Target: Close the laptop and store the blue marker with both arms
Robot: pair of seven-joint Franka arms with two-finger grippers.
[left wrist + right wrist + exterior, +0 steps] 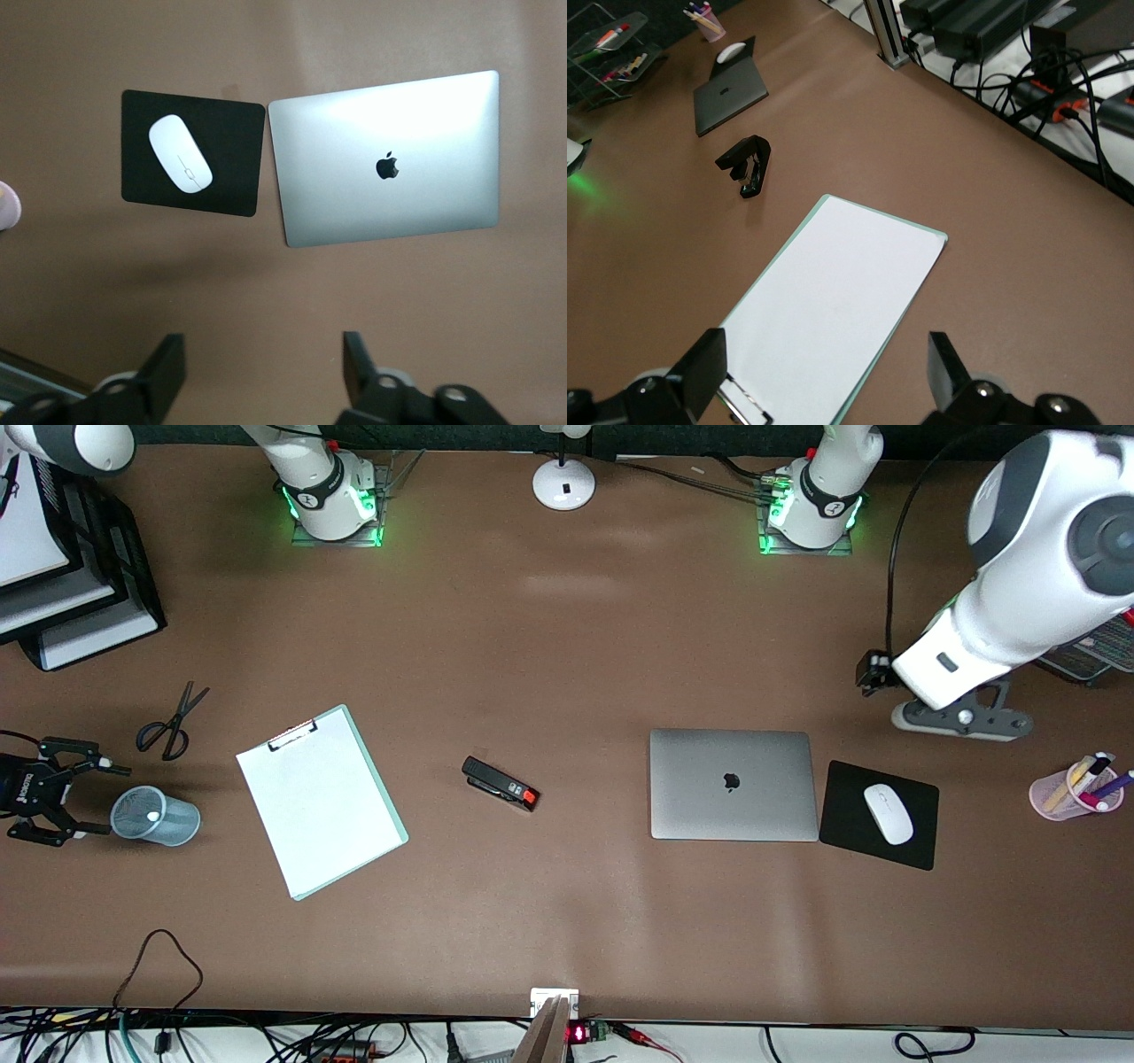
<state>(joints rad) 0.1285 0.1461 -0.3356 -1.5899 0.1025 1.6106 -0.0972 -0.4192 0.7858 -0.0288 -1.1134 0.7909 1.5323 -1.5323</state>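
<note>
At the right arm's end of the table, the right gripper (99, 797) sits just beside a blue-grey wire-mesh cup (177, 822). Its jaws are released and spread wide, holding nothing. The right wrist view shows the same gap between the two black fingers (700, 363). A small white tip shows inside the mesh cup. This appears to be the white end of the blue marker (153, 816), but its body cannot be made out against the mesh.

Black-handled scissors (173, 722) lie flat, farther from the front camera than the cup. Next comes a pale green clipboard (319, 802) carrying a white sheet, set at an angle. A black stapler with a red end (500, 784) lies well apart from it, near the middle of the table.

The slim silver-grey laptop (731, 784) lies flat with its lid fully closed and the dark apple logo facing up. Just beside it, toward the left arm's end, is a black rectangular mouse pad (850, 837) with a white mouse (889, 813) on it.

The left gripper (961, 720) hangs over bare tabletop near the mouse pad. The left wrist view shows its jaws released and empty, with the fingers (168, 363) well apart. A translucent pink cup of pens (1054, 797) stands at the left arm's end of the table.
</note>
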